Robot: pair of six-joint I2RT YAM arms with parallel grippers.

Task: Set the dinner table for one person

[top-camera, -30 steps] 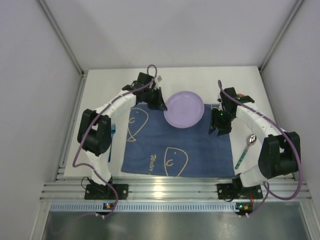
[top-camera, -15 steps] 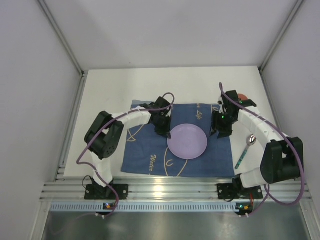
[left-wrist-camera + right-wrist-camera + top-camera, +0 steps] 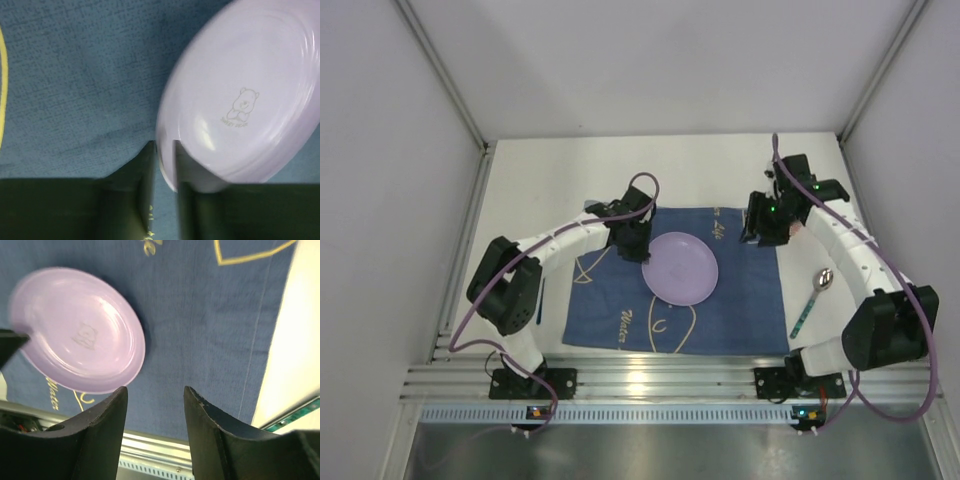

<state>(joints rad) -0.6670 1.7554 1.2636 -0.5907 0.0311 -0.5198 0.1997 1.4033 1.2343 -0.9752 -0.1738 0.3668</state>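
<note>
Top external view: the left tool (image 3: 642,250) is opening around the rim of the lilac plate (image 3: 680,268), over the middle of the blue cloth (image 3: 610,310) on the white surface (image 3: 540,180) — placed, just being released. The right tool (image 3: 757,235) hangs apart, empty; the spoon (image 3: 815,297) beside the cloth looks unplaced.

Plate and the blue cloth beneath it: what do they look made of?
The plate looks like moulded plastic, perhaps melamine: even lilac colour, smooth semi-gloss face with soft highlights and a faint printed bear. The cloth looks like woven fabric, matte: a visible thread grid, with thin yellow lines, printed or stitched, I cannot tell.
</note>
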